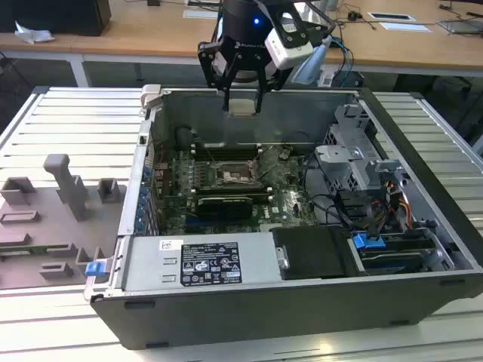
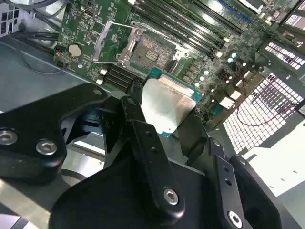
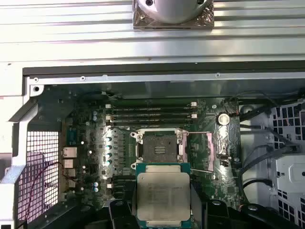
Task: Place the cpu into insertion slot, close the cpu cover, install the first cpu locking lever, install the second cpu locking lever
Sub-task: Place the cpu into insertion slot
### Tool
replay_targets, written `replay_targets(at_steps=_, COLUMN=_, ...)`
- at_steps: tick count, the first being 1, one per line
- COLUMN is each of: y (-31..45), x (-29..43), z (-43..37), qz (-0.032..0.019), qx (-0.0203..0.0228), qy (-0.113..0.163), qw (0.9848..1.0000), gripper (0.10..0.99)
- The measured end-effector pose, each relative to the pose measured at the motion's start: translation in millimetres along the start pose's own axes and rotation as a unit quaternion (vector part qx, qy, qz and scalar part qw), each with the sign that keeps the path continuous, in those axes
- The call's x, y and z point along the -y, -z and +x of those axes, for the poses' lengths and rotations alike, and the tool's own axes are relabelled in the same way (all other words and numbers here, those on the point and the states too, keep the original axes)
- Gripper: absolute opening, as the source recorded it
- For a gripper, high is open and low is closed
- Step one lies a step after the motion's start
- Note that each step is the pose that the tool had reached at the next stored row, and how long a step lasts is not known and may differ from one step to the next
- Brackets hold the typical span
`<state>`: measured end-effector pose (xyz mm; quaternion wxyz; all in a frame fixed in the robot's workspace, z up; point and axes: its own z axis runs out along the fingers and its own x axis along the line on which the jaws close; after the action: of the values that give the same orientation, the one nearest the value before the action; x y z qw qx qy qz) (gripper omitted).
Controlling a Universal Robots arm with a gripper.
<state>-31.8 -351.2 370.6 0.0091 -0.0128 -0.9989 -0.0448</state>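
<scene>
An open computer case lies on the slatted bench. Inside it are a green board, a labelled power supply along the near wall, and a drive cage with cables at the exterior view's right. The insertion slot in the board is bare, its dark centre showing. The cpu cover is swung open beside it, clear of the socket. Grey fixtures stand on the bench at the exterior view's left. The jaws hang over the case, well above the board. They are closed partway onto the cpu, one black finger on each of two opposite edges. The silver top shows in both wrist views, the chip apart from the slot.
</scene>
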Motion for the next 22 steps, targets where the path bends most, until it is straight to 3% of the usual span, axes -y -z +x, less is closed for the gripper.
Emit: replay_targets(at_steps=22, y=0.0, x=0.0, z=0.0, qz=-0.0007, qx=0.0030, qy=-0.034, qw=0.9994, gripper=0.541)
